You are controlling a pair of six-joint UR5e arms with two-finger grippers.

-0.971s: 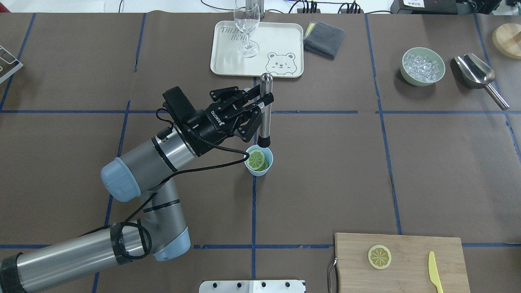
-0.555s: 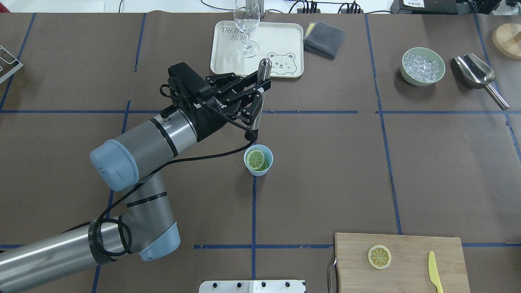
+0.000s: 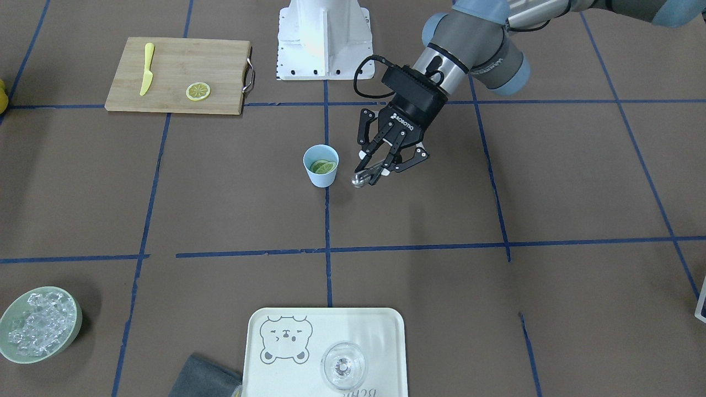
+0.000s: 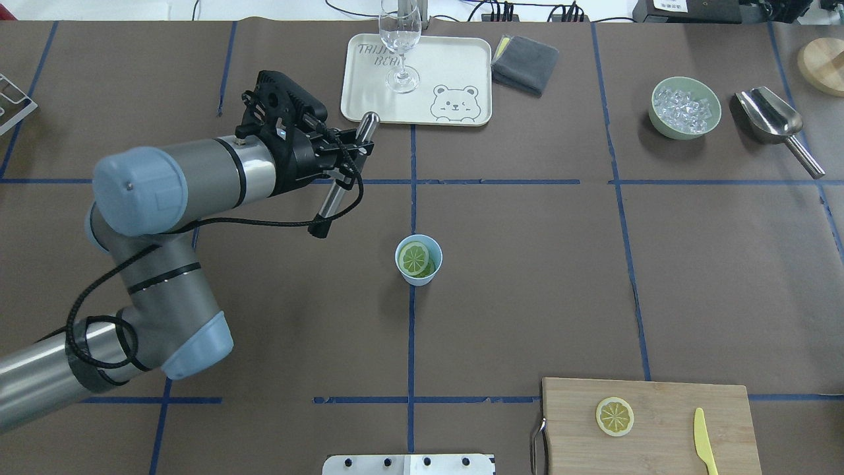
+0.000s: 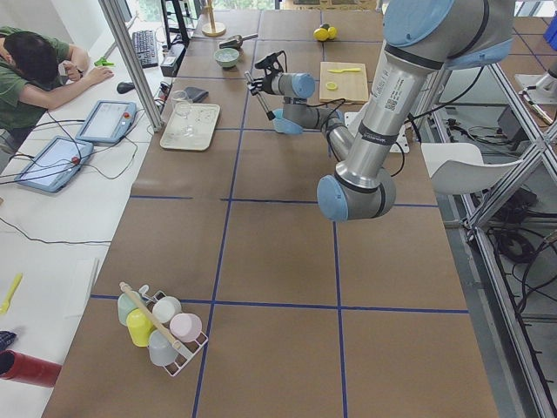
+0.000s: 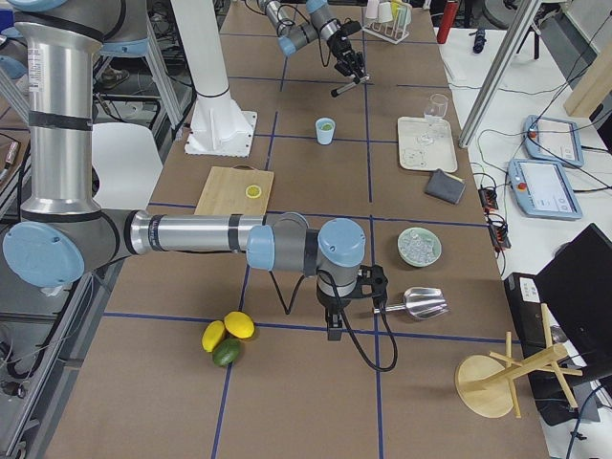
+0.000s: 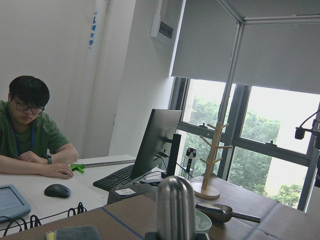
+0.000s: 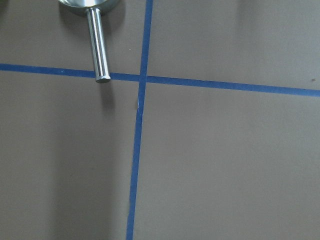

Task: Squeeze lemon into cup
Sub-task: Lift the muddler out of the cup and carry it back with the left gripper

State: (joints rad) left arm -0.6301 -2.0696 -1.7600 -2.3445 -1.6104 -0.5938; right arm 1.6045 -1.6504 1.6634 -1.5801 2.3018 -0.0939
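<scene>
The pale blue cup stands at the table's middle with lemon slices inside it. Another lemon slice lies on the cutting board. My left gripper is shut on a steel muddler and holds it tilted, up and to the left of the cup, clear of it. The muddler's rounded top shows in the left wrist view. My right gripper shows only in the exterior right view, by the scoop. It is open.
A tray with a wine glass is at the back, with a grey cloth beside it. A green bowl of ice and a steel scoop are at the back right. A yellow knife lies on the board.
My left arm has moved the muddler away from the cup and swung it back and to the left. The muddler is more tilted now. The cup and slices have not moved.
</scene>
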